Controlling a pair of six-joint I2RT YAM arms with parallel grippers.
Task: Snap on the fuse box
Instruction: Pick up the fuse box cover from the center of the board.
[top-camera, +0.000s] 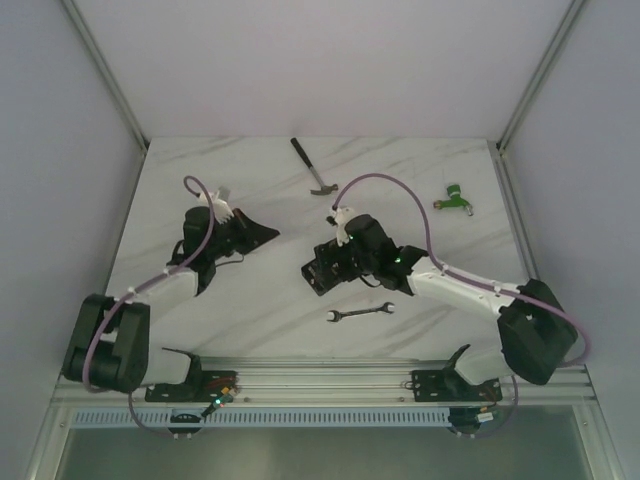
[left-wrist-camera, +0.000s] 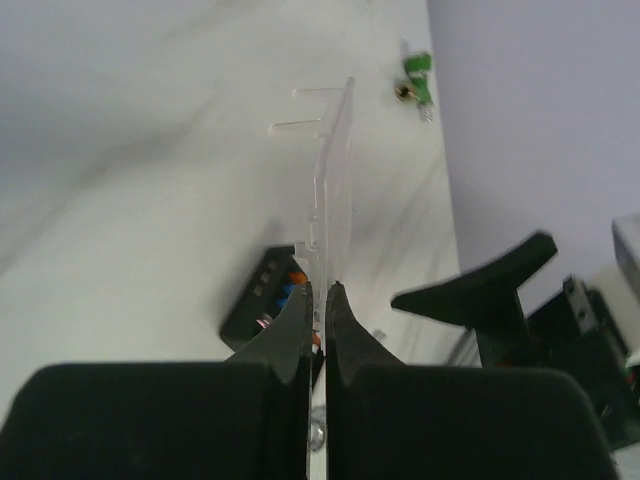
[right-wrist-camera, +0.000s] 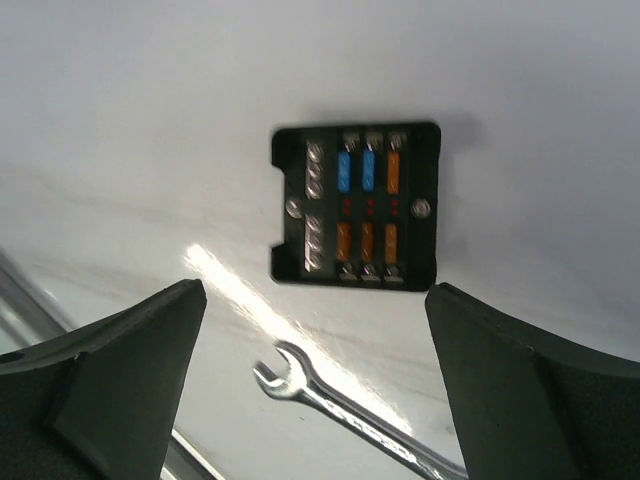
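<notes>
1. The fuse box (right-wrist-camera: 355, 205) lay flat on the white tabletop (right-wrist-camera: 150, 120). It was uncovered, with its blue and orange fuses facing up.
2. An open-end wrench (right-wrist-camera: 345, 405) lay just beside the box at its 6 o'clock in the right wrist view.
3. The left claw (left-wrist-camera: 320, 292) was pinched fully shut on one edge of a clear cover (left-wrist-camera: 335, 180). The thin plastic stood on edge, pointing straight out from the fingertips.
4. In the top view the left claw sat at about 10 o'clock of the box, apart from it and not over it.
5. The right claw (right-wrist-camera: 315, 295) was spread wide and held nothing. It hovered with the box just ahead at its 12 o'clock.
6. A hammer (top-camera: 313, 168) lay at 12 o'clock on the tabletop and a small green item (top-camera: 453, 197) at 2 o'clock. Both were well apart from the work.
7. The step in hand looked like the carry: the cover was gripped but not yet brought to the box.
8. The next move would call for turning the cover flat over the box and squaring its corners with the black frame. It would then need pressing down until the latches caught.
9. The right claw seemed placed to steady the box during that press.
10. The thin edge grip could let the cover twist or slip under the push.
</notes>
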